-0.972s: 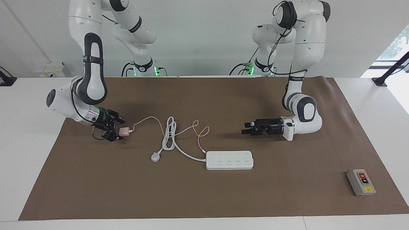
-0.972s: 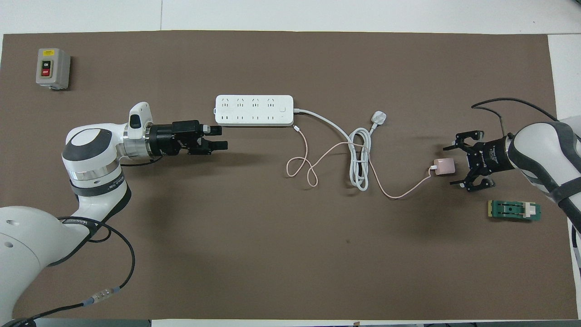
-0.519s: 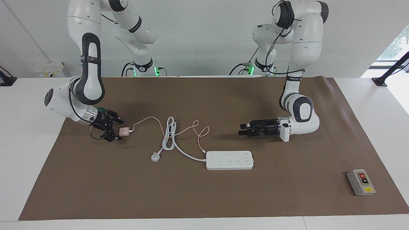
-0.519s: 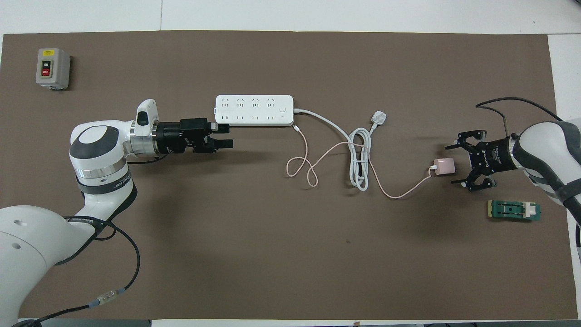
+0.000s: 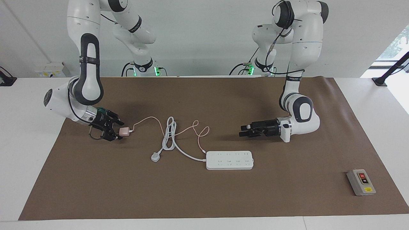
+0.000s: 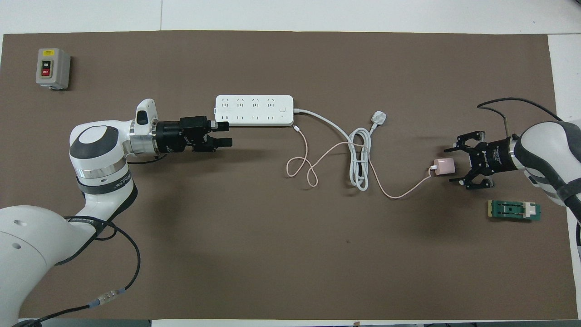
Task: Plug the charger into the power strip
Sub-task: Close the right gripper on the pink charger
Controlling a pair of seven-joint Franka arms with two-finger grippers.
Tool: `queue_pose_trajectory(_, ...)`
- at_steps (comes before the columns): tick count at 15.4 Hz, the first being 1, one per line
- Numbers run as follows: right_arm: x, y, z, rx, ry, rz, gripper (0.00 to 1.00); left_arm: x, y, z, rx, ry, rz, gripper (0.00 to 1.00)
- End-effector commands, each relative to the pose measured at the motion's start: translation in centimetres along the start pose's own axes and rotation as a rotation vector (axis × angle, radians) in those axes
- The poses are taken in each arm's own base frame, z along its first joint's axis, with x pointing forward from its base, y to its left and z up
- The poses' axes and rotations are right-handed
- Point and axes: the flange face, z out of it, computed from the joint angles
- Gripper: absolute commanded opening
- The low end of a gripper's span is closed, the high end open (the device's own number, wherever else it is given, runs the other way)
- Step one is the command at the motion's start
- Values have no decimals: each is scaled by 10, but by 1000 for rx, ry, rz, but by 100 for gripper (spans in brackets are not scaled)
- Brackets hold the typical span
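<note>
The pale pink charger point(image 5: 124, 131) point(image 6: 444, 166) lies on the brown mat toward the right arm's end, its thin pink cable point(image 6: 299, 168) looping toward the power strip. My right gripper point(image 5: 119, 131) point(image 6: 451, 165) is low at the charger, open, with one finger on each side of the cube and small gaps showing. The white power strip point(image 5: 230, 160) point(image 6: 254, 110) lies flat mid-table, outlets up. My left gripper point(image 5: 243, 131) point(image 6: 224, 135) hovers open and empty over the mat, beside the strip's end.
The strip's thick white cord point(image 5: 169, 134) point(image 6: 361, 159) lies coiled between strip and charger and ends in a three-pin plug point(image 5: 155, 157) point(image 6: 379, 118). A grey switch box point(image 5: 361, 182) point(image 6: 53, 68) sits toward the left arm's end. A small green board point(image 6: 514, 210) lies near the right gripper.
The right gripper's fingers have drawn closer together around the charger. The left gripper has shifted a little toward the strip's end. The charger and strip have not moved.
</note>
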Motion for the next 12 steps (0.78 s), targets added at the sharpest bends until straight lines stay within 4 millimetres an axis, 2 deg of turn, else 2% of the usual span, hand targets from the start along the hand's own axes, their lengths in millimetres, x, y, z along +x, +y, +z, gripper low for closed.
queue_pose_trajectory(1,7,0,3,16,-25,-14,79,1,-1,6,-1,19,-17,100)
queue_pose_trajectory(3,6,0,3,21,-33,-9,79,1,0,6,-1,19,-14,100)
queue_pose_trajectory(5,6,0,3,23,-35,-7,71,1,-1,6,-1,19,-17,100)
queue_pose_trajectory(9,8,0,2,26,-36,-3,32,2,0,6,2,21,-20,100)
queue_pose_trajectory(10,10,1,-1,37,-49,11,12,2,0,6,4,24,-19,100)
queue_pose_trajectory(11,12,1,-2,50,-62,25,0,2,0,6,4,24,-19,100)
queue_pose_trajectory(12,12,1,-3,51,-66,27,0,2,-1,6,4,24,-19,100)
